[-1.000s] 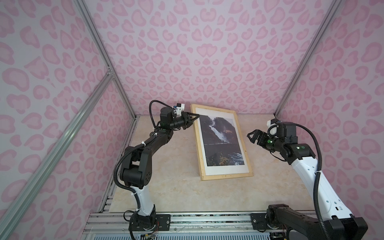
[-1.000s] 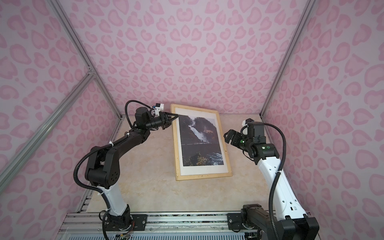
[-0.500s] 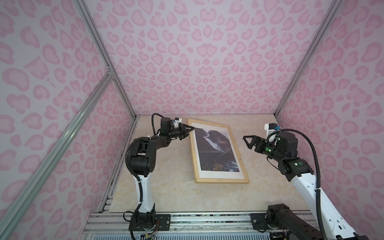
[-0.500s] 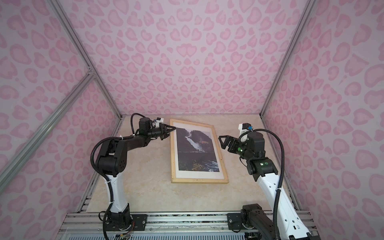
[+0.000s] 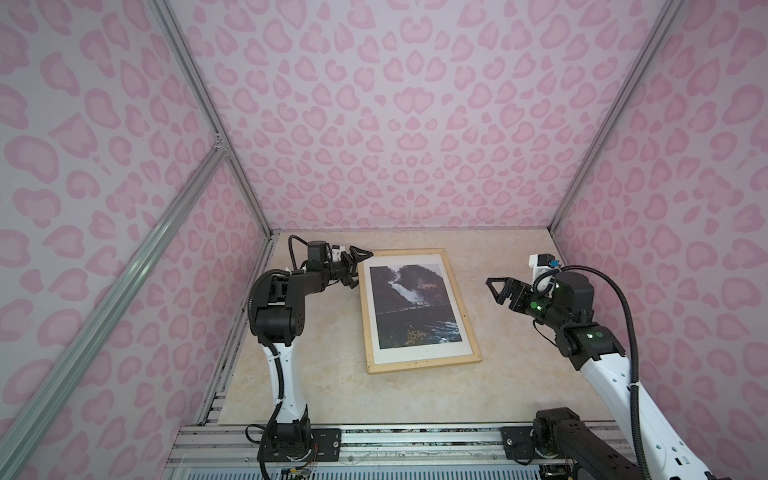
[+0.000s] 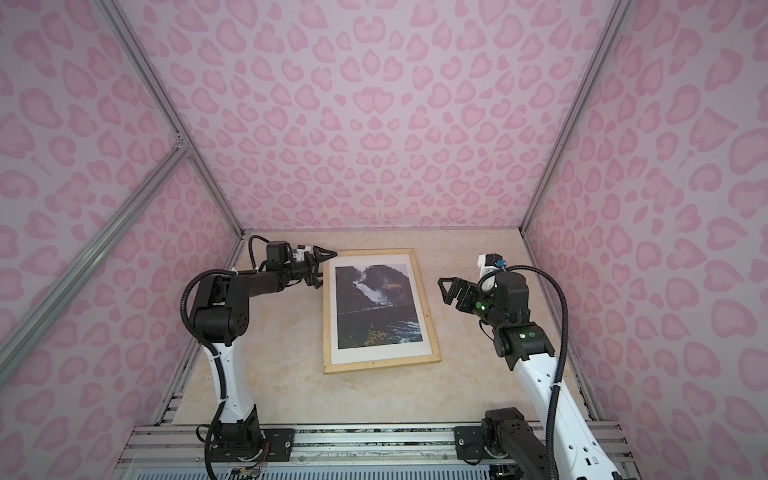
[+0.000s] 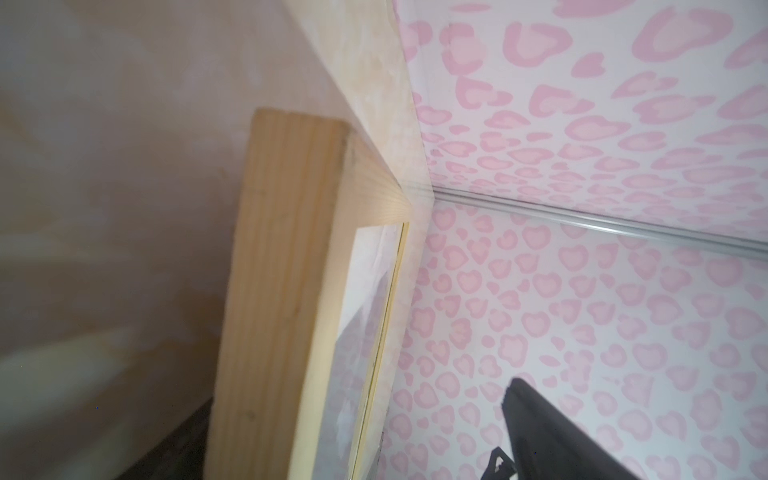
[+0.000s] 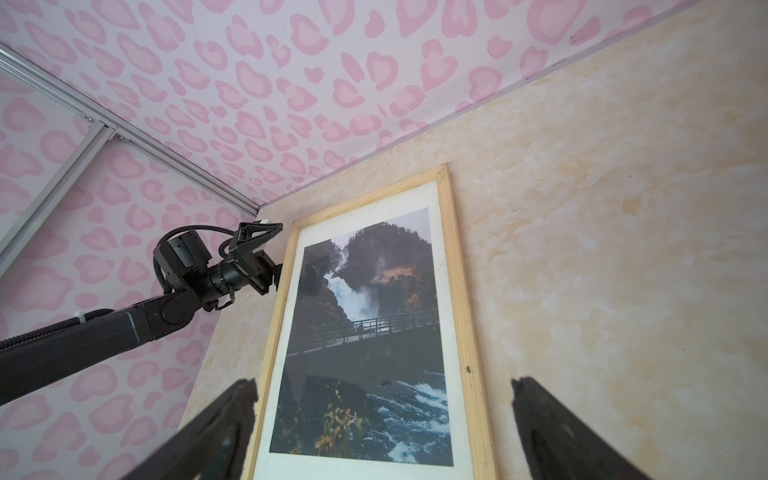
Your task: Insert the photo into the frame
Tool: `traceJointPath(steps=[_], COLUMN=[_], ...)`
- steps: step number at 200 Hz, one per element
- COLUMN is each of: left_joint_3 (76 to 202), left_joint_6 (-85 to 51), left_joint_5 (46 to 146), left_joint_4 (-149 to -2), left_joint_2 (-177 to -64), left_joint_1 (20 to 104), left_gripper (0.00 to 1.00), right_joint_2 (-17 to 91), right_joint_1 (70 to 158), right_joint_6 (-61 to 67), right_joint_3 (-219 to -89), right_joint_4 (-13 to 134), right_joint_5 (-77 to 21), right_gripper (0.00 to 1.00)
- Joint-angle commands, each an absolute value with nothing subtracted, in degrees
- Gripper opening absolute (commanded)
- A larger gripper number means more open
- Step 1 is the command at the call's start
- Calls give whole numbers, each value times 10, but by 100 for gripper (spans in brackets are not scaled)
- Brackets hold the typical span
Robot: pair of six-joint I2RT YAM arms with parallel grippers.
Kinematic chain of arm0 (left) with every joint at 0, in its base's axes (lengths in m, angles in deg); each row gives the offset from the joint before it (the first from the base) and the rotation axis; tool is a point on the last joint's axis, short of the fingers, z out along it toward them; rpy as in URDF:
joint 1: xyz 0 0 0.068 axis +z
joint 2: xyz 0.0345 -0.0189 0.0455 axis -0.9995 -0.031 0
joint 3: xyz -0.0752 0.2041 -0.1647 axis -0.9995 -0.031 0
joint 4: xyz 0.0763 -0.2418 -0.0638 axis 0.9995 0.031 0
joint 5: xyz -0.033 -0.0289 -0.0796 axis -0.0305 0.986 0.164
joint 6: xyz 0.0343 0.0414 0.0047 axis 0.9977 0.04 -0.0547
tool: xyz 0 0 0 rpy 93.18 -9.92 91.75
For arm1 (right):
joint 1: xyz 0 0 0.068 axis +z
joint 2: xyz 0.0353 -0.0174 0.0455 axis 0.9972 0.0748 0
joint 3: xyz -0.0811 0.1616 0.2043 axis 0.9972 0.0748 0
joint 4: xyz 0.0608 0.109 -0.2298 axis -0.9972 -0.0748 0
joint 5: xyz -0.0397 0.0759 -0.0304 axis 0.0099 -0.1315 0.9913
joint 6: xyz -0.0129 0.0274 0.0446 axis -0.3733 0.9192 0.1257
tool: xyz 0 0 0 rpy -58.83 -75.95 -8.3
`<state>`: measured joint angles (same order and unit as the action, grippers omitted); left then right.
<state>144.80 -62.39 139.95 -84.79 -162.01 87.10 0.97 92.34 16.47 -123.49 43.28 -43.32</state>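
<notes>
photo: the photo (image 5: 411,305) sits inside the frame (image 5: 424,364), picture side up, with a white margin showing on all four sides. It looks square to the wood, with no corner sticking out.
frame: lies on the tabletop (image 5: 498,374), roughly mid-way between the arms, long side running away from the robot. It looks flat in both top views.
left gripper: the left gripper (image 5: 360,269) is at the frame's far left corner. Its fingers (image 7: 536,424) are spread and pinch nothing. In the left wrist view the wooden edge runs up between them; I can't tell whether either finger touches it.
right gripper: the right gripper (image 5: 494,291) hovers to the right of the frame, clear of it. Its fingers (image 8: 552,428) are spread wide and empty, pointing toward the photo.
done: by my read, the insert itself is done, since the photo is seated and the frame is down face up.
left: little or nothing on the task proper. Probably just pull the left arm away from the corner without nudging the frame.
unknown: the underside is hidden, so I can't check how the back is closed. The pane shows only as faint reflections in the right wrist view.
risk: the left fingers are close to the wood, so a sideways retreat could drag the frame.
</notes>
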Motion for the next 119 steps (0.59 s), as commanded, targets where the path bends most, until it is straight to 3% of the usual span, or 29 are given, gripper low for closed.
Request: traceJointPath(steps=[1, 18, 47, 90, 119], left_joint_3=[1509, 1565, 1624, 1683, 1648], left_joint_6=[-480, -419, -367, -314, -296], left_joint_5=[1302, 1210, 1086, 1042, 1032], left_joint_4=[-622, -481, -367, -291, -310], left_joint_2=[-1581, -1574, -1561, -1599, -1522], left_joint_1=[882, 887, 895, 895, 886], left_gripper=[98, 98, 98, 98, 98], right_joint_2=[13, 18, 24, 26, 24], right_joint_1=[923, 923, 922, 917, 912], right_joint_6=[163, 162, 161, 165, 155], right_joint_3=[-1238, -1242, -1250, -1248, -1259], right_joint_4=[441, 441, 442, 451, 439], right_joint_5=[-425, -426, -424, -432, -427], right_gripper=[98, 98, 98, 98, 98])
